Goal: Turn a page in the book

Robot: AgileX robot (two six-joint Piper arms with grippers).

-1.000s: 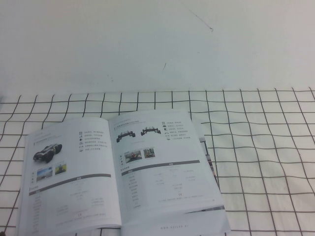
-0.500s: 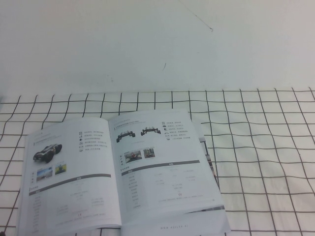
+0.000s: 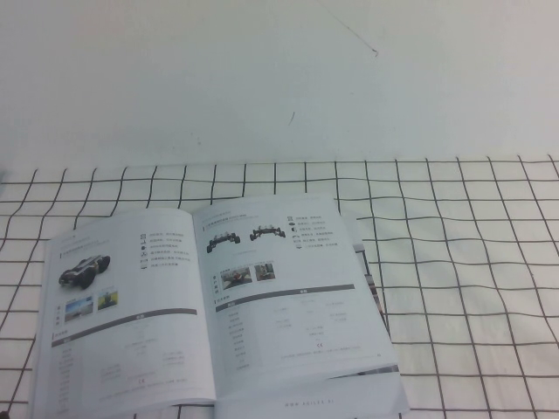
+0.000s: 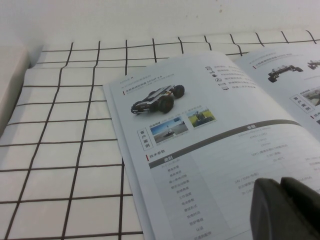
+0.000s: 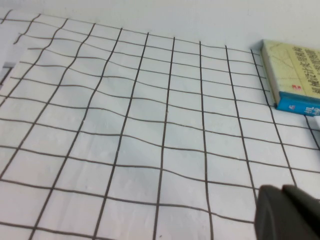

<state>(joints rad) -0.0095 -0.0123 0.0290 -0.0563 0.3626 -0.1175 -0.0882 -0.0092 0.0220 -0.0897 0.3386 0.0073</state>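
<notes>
The book (image 3: 218, 305) lies open and flat on the black-gridded white cloth at the front left of the high view. Its left-hand page (image 3: 122, 305), also seen in the left wrist view (image 4: 200, 130), shows a black vehicle photo above grey tables. Neither arm appears in the high view. My left gripper (image 4: 280, 182) hovers over the lower part of that page, fingers shut together with nothing between them. My right gripper (image 5: 282, 189) is shut too, over bare cloth away from the book.
A yellow and blue box (image 5: 295, 75) lies on the cloth ahead of the right gripper. A pale beige block (image 4: 7, 85) sits beyond the cloth's edge near the left arm. Plain white surface (image 3: 279, 78) stretches behind the cloth.
</notes>
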